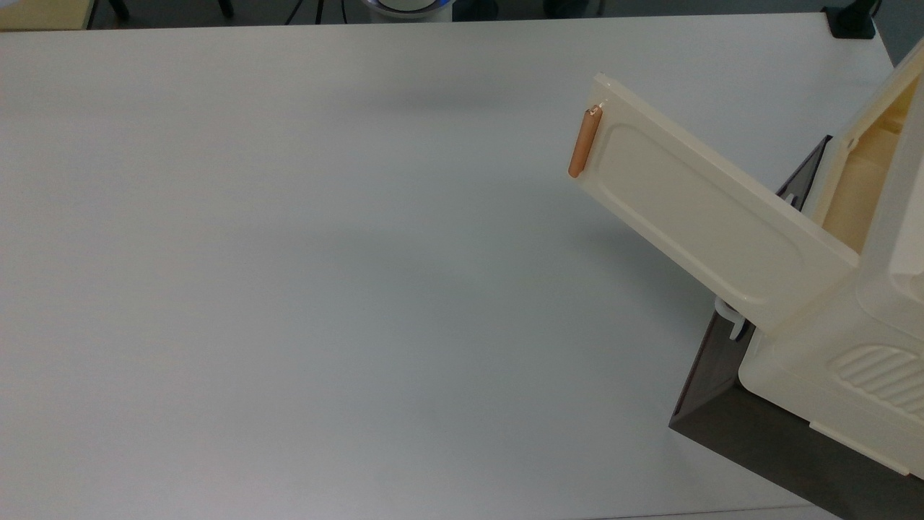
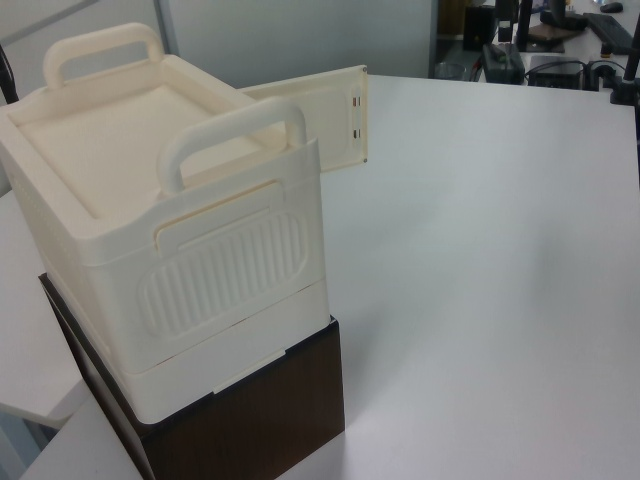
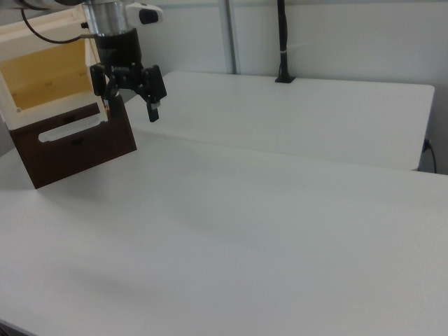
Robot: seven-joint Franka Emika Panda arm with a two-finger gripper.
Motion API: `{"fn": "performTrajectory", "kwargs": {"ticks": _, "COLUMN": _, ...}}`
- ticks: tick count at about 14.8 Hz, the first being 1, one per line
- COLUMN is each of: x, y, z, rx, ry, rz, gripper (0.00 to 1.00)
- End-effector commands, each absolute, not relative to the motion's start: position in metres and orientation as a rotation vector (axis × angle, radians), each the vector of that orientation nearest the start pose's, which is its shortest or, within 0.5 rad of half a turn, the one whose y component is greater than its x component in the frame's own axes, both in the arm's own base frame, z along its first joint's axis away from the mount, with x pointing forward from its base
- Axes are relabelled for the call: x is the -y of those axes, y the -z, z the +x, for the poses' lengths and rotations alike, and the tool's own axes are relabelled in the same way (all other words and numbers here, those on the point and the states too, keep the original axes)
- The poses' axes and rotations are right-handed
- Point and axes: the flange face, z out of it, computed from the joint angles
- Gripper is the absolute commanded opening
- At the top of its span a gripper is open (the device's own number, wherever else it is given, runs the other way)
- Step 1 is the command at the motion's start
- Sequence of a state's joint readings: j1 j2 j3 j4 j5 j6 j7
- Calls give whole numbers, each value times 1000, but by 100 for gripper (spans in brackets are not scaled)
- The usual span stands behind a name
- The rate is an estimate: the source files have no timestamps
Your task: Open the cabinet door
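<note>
My jaws point(image 3: 133, 112) hang spread apart with nothing between them, up at the 10 o'clock corner of the right view, fingers pointing down above the table point(image 1: 289, 253).

The cabinet door point(image 1: 711, 217) stands wide open. In the top view it sits toward 2 o'clock. Its long axis runs from the hinge at the cream cabinet point(image 2: 150, 200), down at 4 o'clock, out to its free edge at 10 o'clock. The orange-brown handle point(image 1: 585, 142) lies along that free edge, its own axis close to the 12-to-6 line, tipped a little toward 1 and 7.

In the right view the door shows edge-on as a thin cream strip just at 9 o'clock of my jaws, overlapping the nearer finger. I cannot tell from that view how much depth lies between us, so I judge us apart, not touching.

Below the door, the dark panel point(image 3: 77, 143) with the white loop handle point(image 1: 729, 318) is shut and not my concern.

If more swing is wanted, I would come at the handle across its short side, jaws straddling the 12-to-6 line. I judge the job all but finished.
</note>
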State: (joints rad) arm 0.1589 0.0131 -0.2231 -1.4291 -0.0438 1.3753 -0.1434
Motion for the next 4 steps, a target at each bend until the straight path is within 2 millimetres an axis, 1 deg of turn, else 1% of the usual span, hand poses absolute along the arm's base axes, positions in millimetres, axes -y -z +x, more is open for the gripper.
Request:
{"fn": "performTrajectory", "kwargs": {"ticks": 1, "x": 44, "y": -667, "z": 528, "rx": 41, "ry": -136, "rz": -3178, "gripper": 100}}
{"fn": "performTrajectory", "kwargs": {"ticks": 2, "x": 49, "y": -668, "z": 528, "rx": 24, "ry": -129, "rz": -3179, "gripper": 100}}
{"fn": "performTrajectory", "kwargs": {"ticks": 4, "x": 50, "y": -666, "z": 529, "rx": 16, "ry": -131, "rz": -3181, "gripper": 100}}
